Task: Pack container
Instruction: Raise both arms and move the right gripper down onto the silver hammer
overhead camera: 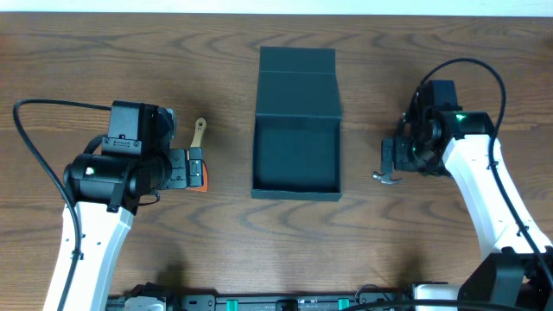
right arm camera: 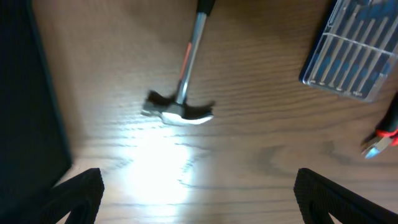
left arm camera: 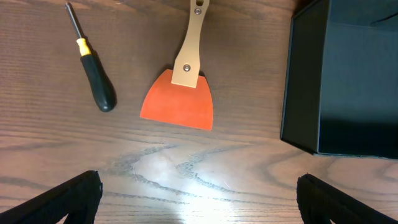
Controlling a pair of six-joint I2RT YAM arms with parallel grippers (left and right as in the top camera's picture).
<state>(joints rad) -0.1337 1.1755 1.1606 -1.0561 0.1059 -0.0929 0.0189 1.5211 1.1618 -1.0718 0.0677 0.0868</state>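
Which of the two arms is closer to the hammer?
Right. The right gripper hovers open just above the hammer; the left gripper is across the container, over the scraper.

The white-shelled left arm carries a black cylindrical motor housing and a boxy black camera block — a thin black cable loops off it. The white-shelled right arm matches, with a small green light and an arched black cable. The matte black wedge-shaped fingertips look plain.
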